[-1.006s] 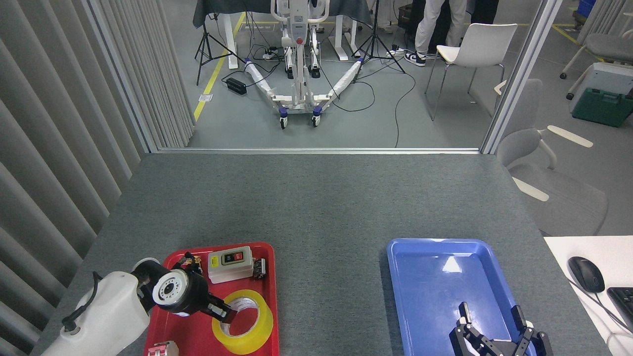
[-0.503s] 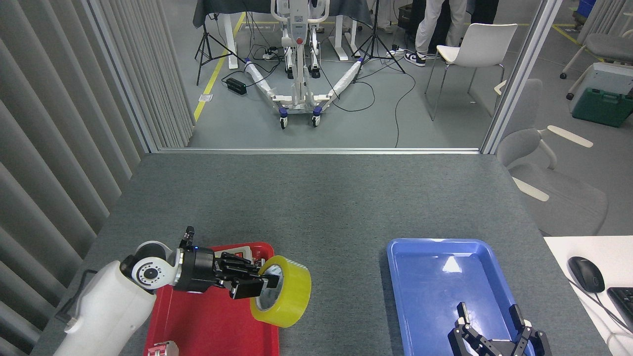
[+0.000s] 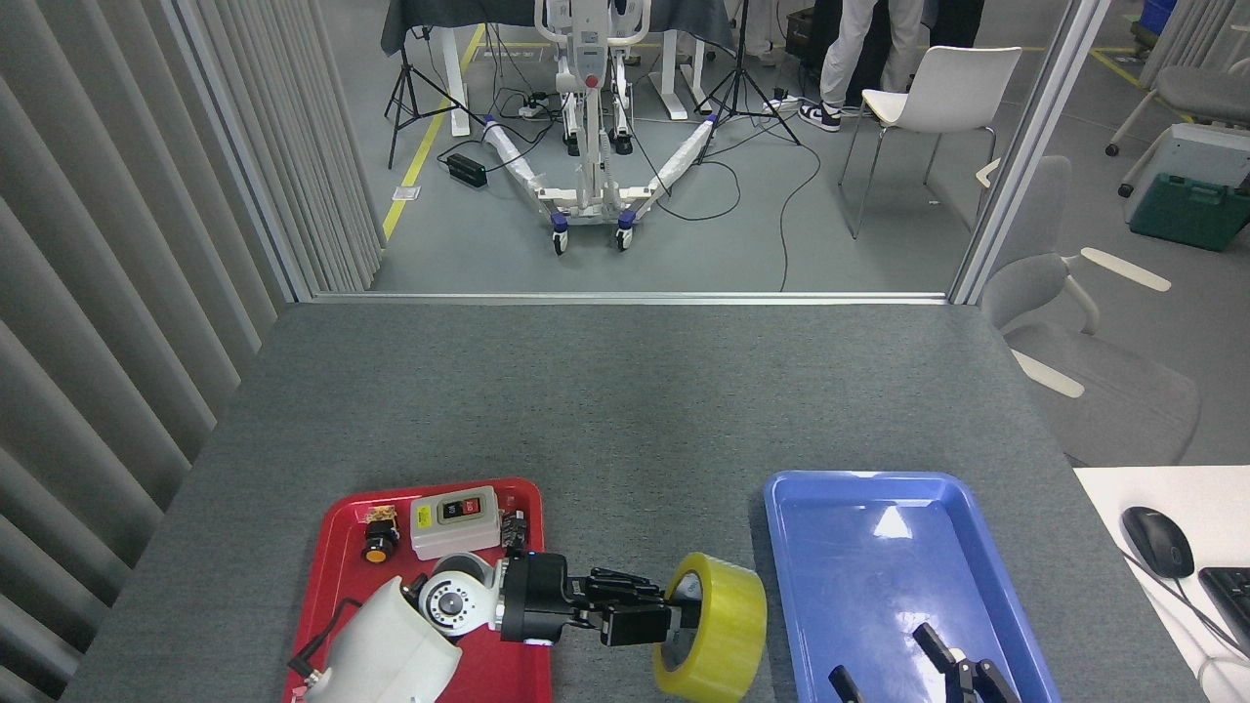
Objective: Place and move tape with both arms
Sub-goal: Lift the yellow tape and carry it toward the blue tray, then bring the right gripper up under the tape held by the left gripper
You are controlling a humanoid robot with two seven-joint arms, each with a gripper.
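Glossy translucent-yellow tape [image 3: 718, 630], a wide ring on edge with a white core, is held above the grey felt-textured bench [image 3: 625, 391] between the red tray [image 3: 337, 547] and the shiny blue plastic tray [image 3: 811, 547]. Left gripper [image 3: 674, 617] has its black fingers [image 3: 635, 625] clenched on the roll's left wall, tips reaching into the core. Right gripper [image 3: 913, 674] sits low over the blue tray, fingers spread and touching nothing.

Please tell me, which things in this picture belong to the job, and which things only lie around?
Job: tape, left end effector holding it, right end effector over the blue tray.

Lying about: red tray, switch box, mouse, chair.
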